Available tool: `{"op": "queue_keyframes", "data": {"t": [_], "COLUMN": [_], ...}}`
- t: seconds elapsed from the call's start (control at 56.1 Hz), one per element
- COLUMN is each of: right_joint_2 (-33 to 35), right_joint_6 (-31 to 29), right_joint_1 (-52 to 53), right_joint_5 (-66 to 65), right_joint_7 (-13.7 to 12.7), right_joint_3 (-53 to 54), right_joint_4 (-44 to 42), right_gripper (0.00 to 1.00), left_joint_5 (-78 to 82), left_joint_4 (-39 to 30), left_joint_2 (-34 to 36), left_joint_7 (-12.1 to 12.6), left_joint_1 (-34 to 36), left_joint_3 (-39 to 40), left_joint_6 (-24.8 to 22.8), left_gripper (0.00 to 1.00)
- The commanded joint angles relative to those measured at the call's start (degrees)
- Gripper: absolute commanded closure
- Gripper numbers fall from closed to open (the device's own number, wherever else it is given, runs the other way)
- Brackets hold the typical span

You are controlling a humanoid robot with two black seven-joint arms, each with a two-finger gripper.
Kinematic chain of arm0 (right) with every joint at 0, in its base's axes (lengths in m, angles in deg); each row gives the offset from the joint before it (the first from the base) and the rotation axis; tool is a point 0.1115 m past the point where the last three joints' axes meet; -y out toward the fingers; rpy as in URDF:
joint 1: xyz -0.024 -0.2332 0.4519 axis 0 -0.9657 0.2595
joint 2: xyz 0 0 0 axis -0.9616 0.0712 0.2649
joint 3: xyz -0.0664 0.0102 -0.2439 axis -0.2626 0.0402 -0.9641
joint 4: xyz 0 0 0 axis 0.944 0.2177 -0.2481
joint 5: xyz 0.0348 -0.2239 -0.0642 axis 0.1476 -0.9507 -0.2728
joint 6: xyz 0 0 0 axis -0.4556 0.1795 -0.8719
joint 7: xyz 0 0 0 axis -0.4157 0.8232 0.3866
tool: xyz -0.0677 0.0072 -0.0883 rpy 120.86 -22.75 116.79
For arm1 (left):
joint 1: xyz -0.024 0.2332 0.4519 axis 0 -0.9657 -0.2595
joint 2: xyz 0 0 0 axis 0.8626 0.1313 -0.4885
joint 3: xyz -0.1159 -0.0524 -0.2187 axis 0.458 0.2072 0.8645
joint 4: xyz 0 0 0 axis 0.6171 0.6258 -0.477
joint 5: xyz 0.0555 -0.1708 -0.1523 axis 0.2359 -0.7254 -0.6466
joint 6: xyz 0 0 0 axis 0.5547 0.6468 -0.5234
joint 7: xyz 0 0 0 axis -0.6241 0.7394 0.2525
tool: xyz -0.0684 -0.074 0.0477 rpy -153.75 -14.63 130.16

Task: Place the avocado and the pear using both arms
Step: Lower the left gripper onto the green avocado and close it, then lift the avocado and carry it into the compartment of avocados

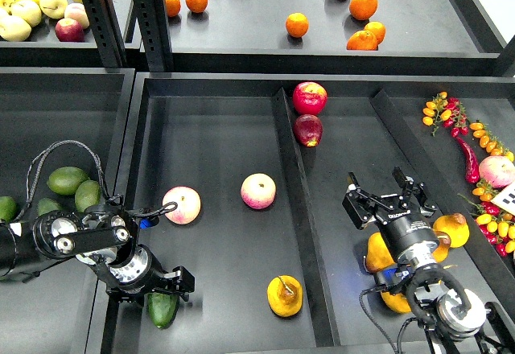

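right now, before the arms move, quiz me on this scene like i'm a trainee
1. True or false: the right gripper is holding a fruit.
2. Where does the pear lie?
A. in the compartment with the two peaches
B. on the upper shelf among oranges
C. among the small tomatoes on the far right
3. Which fruit shows just under the left gripper?

Key
1. False: its fingers are spread, with nothing between them.
2. A
3. The dark green avocado. The view does not show whether the gripper is gripping it.
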Motion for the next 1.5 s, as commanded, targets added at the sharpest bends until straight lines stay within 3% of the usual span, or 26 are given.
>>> {"op": "queue_keyframes", "data": {"t": [0.0, 0.018, 0.41, 0.678, 0.909, 1.48], "right_joint_2": [0.0, 0.0, 0.0, 0.0, 0.0, 0.0], "right_joint_6": [0.01, 0.01, -0.08, -0.08, -0.08, 0.09], "right_joint_1": [0.06, 0.06, -0.03, -0.03, 0.5, 3.49], "right_joint_5": [0.09, 0.09, 0.88, 0.88, 0.97, 1.58], "right_joint_7": [0.0, 0.0, 0.0, 0.0, -0.26, -0.26], "right_joint_3": [0.01, 0.01, 0.1, -0.25, -0.69, -0.43], "right_joint_4": [0.0, 0.0, 0.0, 0.0, 0.09, -0.26], "right_gripper": [0.0, 0.0, 0.0, 0.0, 0.0, 0.0], "left_joint_5": [-1.49, -2.45, -6.5, -8.0, -12.48, -13.53], "left_joint_4": [-0.04, -0.04, -0.04, -1.18, -2.06, -2.33], "left_joint_2": [-0.2, -0.37, -0.46, -0.11, 3.93, 25.28], "left_joint_7": [0.0, 0.0, 0.0, 0.0, 0.0, 0.0], "left_joint_1": [0.06, 0.32, 0.59, 2.61, 8.49, 9.29], "left_joint_3": [0.03, 0.12, 0.47, 1.17, 2.05, 8.91], "left_joint_6": [-0.01, -0.01, -0.01, -0.01, -0.01, -0.01], "left_gripper": [0.34, 0.4, 0.71, 0.73, 0.73, 0.72]}}
